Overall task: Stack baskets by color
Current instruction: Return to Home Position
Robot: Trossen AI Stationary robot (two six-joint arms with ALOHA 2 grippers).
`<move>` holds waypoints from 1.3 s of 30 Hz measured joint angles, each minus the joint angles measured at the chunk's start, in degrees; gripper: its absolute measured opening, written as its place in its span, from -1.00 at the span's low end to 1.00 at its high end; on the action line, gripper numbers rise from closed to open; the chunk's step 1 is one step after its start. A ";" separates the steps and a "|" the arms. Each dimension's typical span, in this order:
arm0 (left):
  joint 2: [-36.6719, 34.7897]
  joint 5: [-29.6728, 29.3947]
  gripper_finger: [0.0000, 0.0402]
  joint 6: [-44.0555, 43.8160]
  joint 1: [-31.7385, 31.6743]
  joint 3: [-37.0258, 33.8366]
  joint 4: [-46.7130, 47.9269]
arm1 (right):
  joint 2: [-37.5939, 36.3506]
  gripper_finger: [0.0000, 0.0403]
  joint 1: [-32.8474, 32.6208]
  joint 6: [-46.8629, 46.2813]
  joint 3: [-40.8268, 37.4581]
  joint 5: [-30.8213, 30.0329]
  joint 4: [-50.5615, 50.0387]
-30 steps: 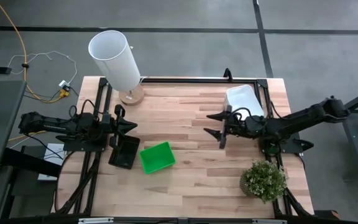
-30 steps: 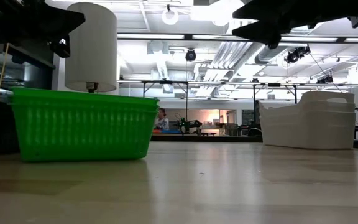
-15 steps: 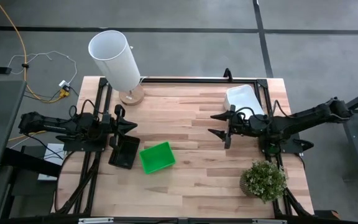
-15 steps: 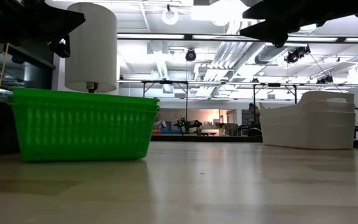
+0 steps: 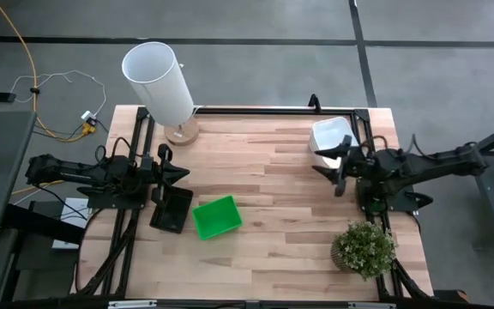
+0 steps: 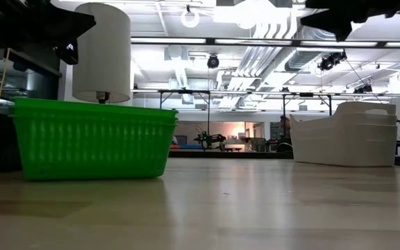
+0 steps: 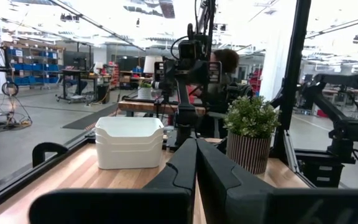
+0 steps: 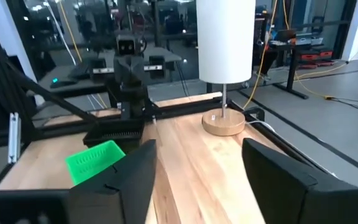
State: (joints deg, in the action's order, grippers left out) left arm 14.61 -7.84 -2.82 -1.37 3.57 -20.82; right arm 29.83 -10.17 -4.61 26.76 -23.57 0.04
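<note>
1. At the right side of the table (image 5: pixel 264 184), the right claw (image 5: pixel 331 163) hung half open, holding nothing, near the stacked white baskets (image 5: pixel 333 133).
2. The left claw (image 7: pixel 196 152) waited at the left edge, fingers pressed together and empty, near the black baskets (image 5: pixel 171 210).
3. The stacked green baskets (image 5: pixel 217 217) sat just beside the black ones.

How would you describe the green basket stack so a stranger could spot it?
In the high view, find the wooden table and the tall white cylinder at its upper left. Below it sits the green basket stack, beside the black baskets. It alone is bright green and rectangular.
</note>
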 joint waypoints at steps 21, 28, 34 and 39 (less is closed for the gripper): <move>0.00 -0.09 -1.00 -0.19 -0.02 0.00 0.01 | -13.46 -0.98 0.01 -2.48 -3.92 1.50 -8.60; 0.00 0.11 -1.00 -1.50 -0.02 0.00 0.03 | -19.61 -0.99 0.00 -0.59 -16.98 1.70 2.65; 0.00 0.13 -1.00 -1.49 0.00 0.00 0.03 | -29.09 -1.00 0.00 -1.32 -23.30 2.80 2.24; 0.00 0.17 -1.00 -1.50 0.00 0.00 0.45 | -29.04 -1.00 0.00 -2.92 -25.78 3.27 2.70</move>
State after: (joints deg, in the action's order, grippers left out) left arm 14.61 -7.66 -4.33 -1.37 3.57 -20.38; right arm 0.79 -10.17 -7.53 0.98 -20.31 2.74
